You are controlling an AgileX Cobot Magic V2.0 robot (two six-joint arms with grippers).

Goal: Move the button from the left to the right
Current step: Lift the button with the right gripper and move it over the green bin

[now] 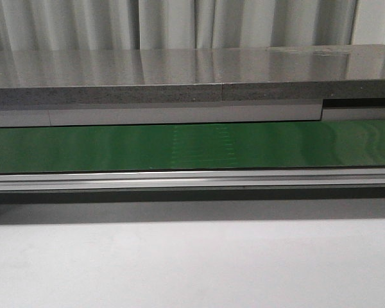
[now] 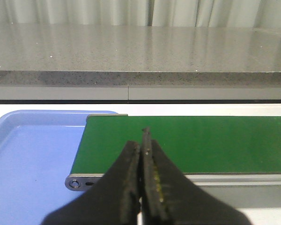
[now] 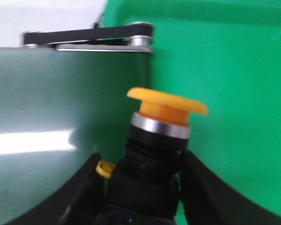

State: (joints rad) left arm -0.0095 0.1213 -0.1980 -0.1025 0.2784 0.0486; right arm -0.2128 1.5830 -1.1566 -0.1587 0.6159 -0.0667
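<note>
On my right wrist feed, the right end effector (image 3: pixel 140 187) grips the button (image 3: pixel 159 140) by its black body, yellow cap outward, over the belt's (image 3: pixel 61 131) end beside a green tray (image 3: pixel 225 70). My left end effector (image 2: pixel 141 154) is pinched together, empty, near the blue tray (image 2: pixel 33 154).

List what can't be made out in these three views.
- Front view: neither arm nor the button shows; only the green belt is visible, running off both side edges.
- Left wrist view: the blue tray is cut off by the frame edges; the shut left pincer covers part of the belt.
- Right wrist view: the button has its lower body cut off by the edge; the picture is blurred.
</note>
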